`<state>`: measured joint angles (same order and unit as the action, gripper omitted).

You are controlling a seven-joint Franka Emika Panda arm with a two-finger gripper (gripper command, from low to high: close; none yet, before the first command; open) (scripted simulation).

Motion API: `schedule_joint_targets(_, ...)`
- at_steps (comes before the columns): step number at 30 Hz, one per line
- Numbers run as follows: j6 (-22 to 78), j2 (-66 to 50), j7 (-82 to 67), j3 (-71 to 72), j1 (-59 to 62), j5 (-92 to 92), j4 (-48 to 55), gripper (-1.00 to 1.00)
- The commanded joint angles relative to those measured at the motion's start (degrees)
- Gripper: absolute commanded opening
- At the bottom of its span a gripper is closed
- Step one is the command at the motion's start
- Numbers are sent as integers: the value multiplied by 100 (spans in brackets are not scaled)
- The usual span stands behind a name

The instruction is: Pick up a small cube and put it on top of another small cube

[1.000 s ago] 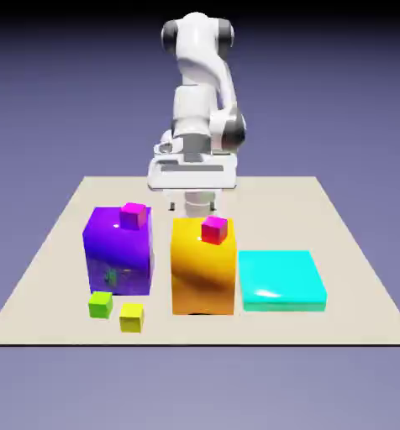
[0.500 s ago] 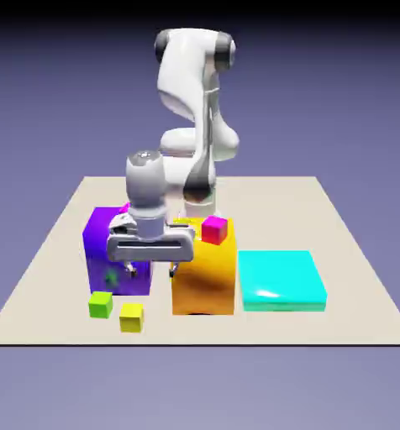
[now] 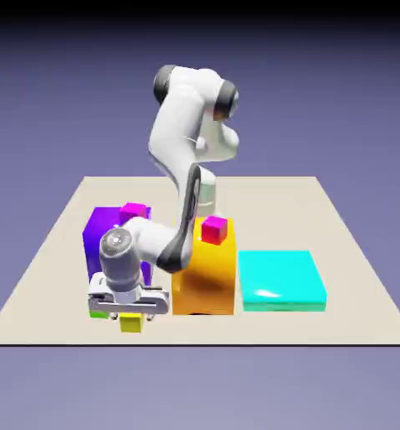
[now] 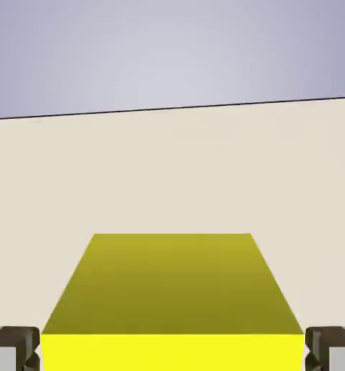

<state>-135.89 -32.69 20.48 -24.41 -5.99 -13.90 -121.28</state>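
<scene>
My pincer [image 4: 172, 355] is open around the yellow cube [image 4: 172, 286], low at the table's [image 3: 338, 329] near edge; it looks light, hard and maybe slippery, so I'll pinch the flat middles.

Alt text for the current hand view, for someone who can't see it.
A yellow cube sits between the gripper's two fingertips at the bottom edge, one close on each side; whether they grip it can't be told. Beyond lies the beige table, under a pale blue-violet backdrop.
</scene>
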Motion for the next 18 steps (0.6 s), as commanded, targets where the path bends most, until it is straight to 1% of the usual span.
schedule_joint_targets(1,226,208,79,-100,-75,125,29,-100)
schedule_joint_targets(3,643,623,243,-232,-153,328,51,-100)
schedule_joint_targets(18,2700,3737,2146,530,1188,1257,-781,-100)
